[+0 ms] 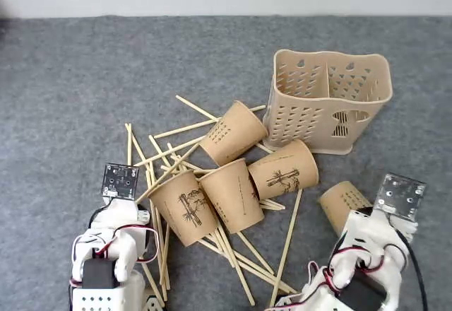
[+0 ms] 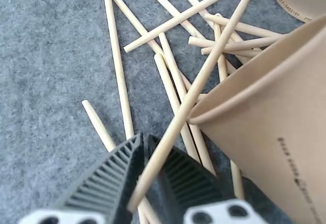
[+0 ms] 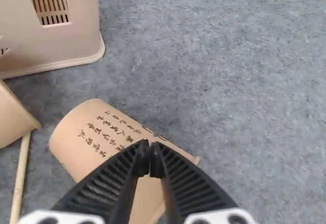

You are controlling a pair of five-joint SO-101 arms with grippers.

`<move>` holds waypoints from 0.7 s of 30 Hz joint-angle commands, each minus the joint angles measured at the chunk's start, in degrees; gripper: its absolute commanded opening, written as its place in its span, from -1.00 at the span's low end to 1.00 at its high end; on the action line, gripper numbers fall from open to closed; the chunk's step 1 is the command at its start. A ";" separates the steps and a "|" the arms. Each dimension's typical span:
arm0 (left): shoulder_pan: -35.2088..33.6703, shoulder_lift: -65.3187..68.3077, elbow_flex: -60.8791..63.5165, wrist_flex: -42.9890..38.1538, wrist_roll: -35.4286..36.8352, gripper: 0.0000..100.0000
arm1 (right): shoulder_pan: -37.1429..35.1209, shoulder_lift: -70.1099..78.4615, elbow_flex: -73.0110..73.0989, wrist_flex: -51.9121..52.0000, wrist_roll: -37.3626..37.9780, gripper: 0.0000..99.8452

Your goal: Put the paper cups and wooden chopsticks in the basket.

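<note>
Several brown paper cups lie tipped on the grey mat among scattered wooden chopsticks (image 1: 233,254). The beige slotted basket (image 1: 332,99) stands upright at the back right. My left arm (image 1: 116,244) is at the front left, beside one cup (image 1: 185,206). Its gripper (image 2: 144,145) is shut, and a chopstick (image 2: 204,76) leaning on a cup's rim (image 2: 239,99) crosses just over the fingers. My right arm (image 1: 374,254) is at the front right. Its gripper (image 3: 150,152) is shut just above a cup on its side (image 3: 97,135), the same cup (image 1: 342,203) seen from above.
The basket's base (image 3: 51,30) is a short way beyond the right gripper. Another cup's edge (image 3: 12,122) and a chopstick (image 3: 20,178) lie beside the cup below it. Bare mat stretches to the left and behind the pile.
</note>
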 commanded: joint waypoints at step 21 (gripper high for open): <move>0.26 -0.79 -1.10 0.26 -0.09 -0.97 | -3.65 0.31 3.78 5.85 -8.70 -0.62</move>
